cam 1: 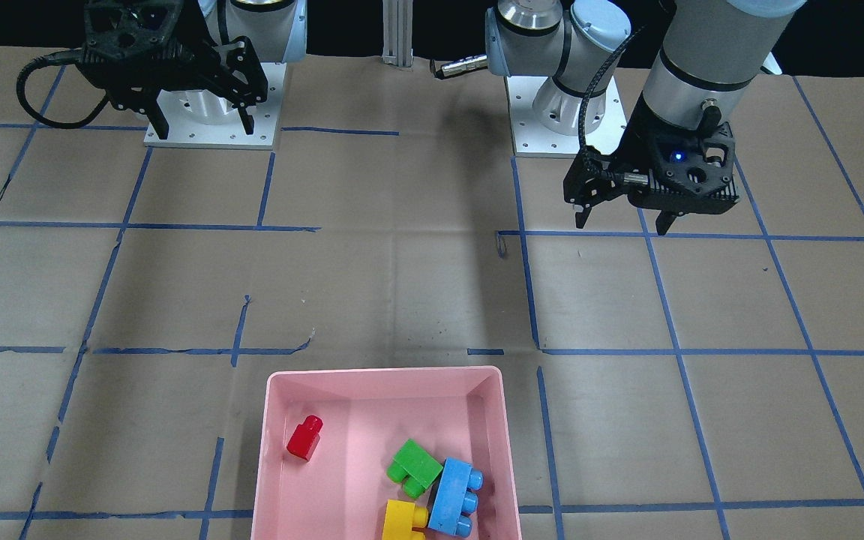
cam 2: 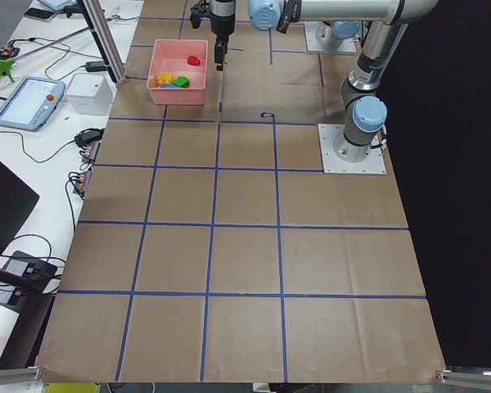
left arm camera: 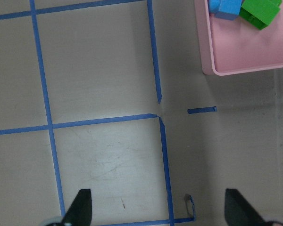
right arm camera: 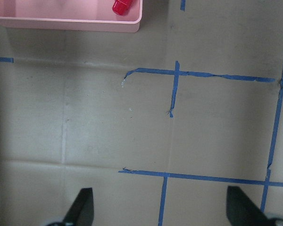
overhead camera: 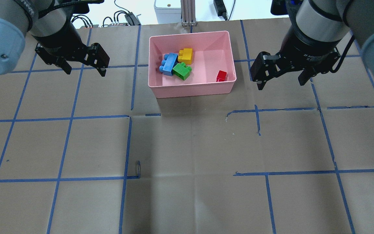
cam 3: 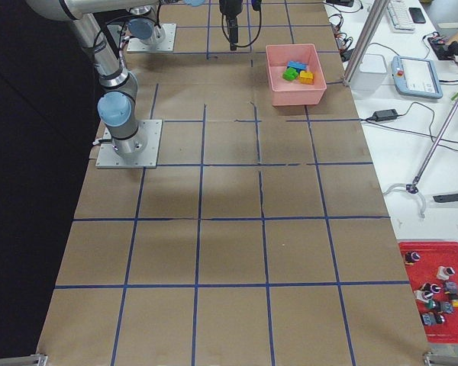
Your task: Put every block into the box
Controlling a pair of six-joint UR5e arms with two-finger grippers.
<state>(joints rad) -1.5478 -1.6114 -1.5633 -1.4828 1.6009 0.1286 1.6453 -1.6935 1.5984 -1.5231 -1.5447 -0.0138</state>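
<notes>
Overhead exterior — blocks (overhead camera: 181,71) inside box (overhead camera: 192,91); left gripper (overhead camera: 85,71), right gripper (overhead camera: 281,84) flanking box, fingers wide.

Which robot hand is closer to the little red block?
The right gripper. It hovers just outside the box on the red block's side; the left gripper hovers past the opposite wall, farther away.

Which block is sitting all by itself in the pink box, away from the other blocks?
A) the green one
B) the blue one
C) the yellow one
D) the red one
D: the red block lies alone near one wall of the pink box, while the green block, the blue block and the yellow block are bunched close together toward the other side.
</notes>
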